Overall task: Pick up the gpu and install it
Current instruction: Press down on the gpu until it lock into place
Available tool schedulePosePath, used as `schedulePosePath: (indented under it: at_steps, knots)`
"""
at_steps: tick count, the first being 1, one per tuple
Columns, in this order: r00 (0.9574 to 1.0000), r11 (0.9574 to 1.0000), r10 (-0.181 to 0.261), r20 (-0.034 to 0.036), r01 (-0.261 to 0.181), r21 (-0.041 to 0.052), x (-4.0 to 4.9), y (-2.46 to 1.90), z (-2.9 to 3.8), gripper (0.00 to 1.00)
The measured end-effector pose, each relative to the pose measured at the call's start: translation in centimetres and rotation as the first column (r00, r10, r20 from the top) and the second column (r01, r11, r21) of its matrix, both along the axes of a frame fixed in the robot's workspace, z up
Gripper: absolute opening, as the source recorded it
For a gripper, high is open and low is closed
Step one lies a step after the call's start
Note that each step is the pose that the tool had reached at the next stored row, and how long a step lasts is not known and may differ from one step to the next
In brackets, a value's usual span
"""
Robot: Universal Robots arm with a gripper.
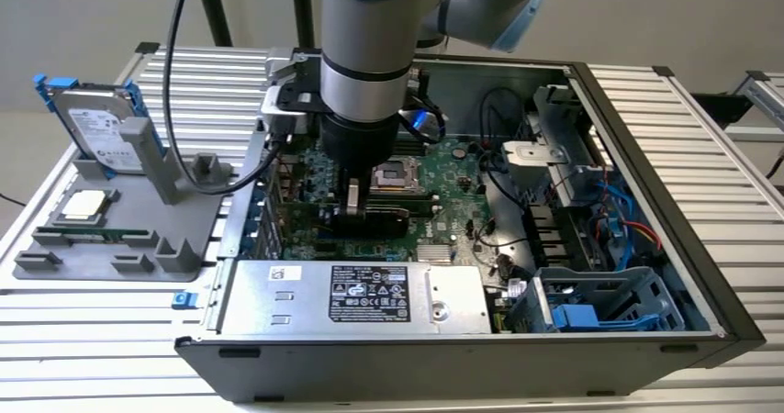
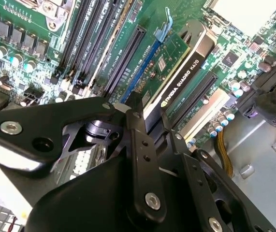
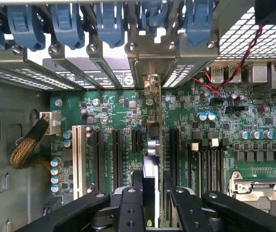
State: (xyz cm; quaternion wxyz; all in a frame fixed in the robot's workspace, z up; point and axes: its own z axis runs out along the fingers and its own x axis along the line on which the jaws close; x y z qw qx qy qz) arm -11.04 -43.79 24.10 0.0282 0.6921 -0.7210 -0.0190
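The gpu (image 1: 382, 217) stands on edge over the motherboard (image 1: 460, 213) inside the open computer case (image 1: 686, 239). My gripper (image 1: 354, 202) reaches straight down into the case and is shut on the card's upper edge. In the second wrist view the gpu (image 2: 188, 67) shows its black shroud and green board, lying along a blue slot (image 2: 142, 67), with the gripper (image 2: 145, 113) around its near end. In the first wrist view the gpu (image 3: 151, 145) is edge-on between the fingers (image 3: 138, 191), and its metal bracket (image 3: 150, 87) meets the rear slot openings. Whether it is fully seated I cannot tell.
A silver power supply (image 1: 355, 294) lies along the case's near wall, a blue drive cage (image 1: 600, 307) and cables on the exterior view's right. The processor socket (image 1: 398, 176) is beside the arm. Outside, a grey fixture (image 1: 110, 248) holds a hard drive (image 1: 101, 128) and a processor chip (image 1: 83, 205).
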Motion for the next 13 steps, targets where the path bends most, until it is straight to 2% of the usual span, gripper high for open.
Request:
schedulePosePath:
  at_steps: [4,13]
  knots:
    - [1.0000,1.0000,0.000,-0.0003,0.000,-0.0009,0.00,-0.01,-0.54,0.00]
    - [1.0000,1.0000,0.000,0.0004,0.000,0.0006,0.01,0.01,-0.67,0.00]
